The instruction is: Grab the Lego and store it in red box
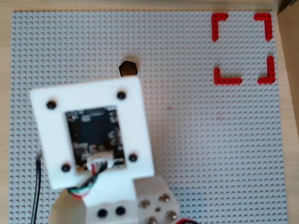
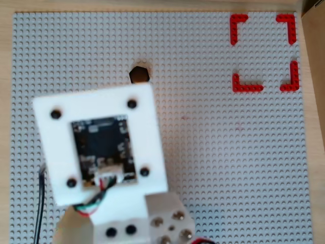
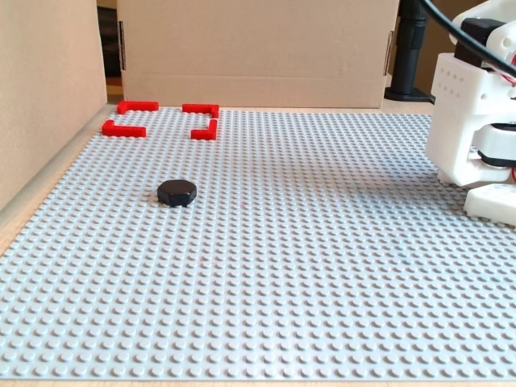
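Observation:
The Lego point(image 1: 128, 67) point(image 2: 139, 73) is a small black hexagonal piece lying flat on the grey baseplate point(image 1: 210, 140); the fixed view shows it left of centre point(image 3: 176, 192). The red box point(image 1: 218, 21) point(image 2: 237, 23) is a square outline of four red corner pieces at the top right of both overhead views, and far left in the fixed view point(image 3: 124, 129). Nothing lies inside it. The white camera mount point(image 1: 91, 130) hides my gripper in both overhead views. In the fixed view the white arm point(image 3: 472, 121) stands at the right edge, well apart from the Lego, its fingers cut off.
Cardboard walls point(image 3: 250, 48) stand behind and to the left of the baseplate in the fixed view. A black cable point(image 1: 37, 186) runs along the plate's left edge in both overhead views. Open studded plate lies between the Lego and the red box.

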### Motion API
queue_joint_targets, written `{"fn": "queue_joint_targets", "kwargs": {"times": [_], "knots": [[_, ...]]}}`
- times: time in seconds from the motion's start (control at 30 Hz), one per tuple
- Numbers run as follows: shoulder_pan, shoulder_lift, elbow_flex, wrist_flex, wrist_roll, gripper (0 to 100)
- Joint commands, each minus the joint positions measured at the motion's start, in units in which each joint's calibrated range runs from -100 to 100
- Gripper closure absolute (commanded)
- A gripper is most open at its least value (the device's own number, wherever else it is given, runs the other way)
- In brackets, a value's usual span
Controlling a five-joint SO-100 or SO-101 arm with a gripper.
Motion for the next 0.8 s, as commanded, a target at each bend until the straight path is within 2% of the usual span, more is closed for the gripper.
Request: {"fn": "queue_joint_targets", "kwargs": {"times": [0.0,0.3,0.77], "knots": [[-0.6,6.9,-1.6,-1.1,1.0,98],[-0.2,20.2,-1.3,-7.0,4.5,98],[-0.3,38.9,-1.1,-18.5,4.6,97]]}}
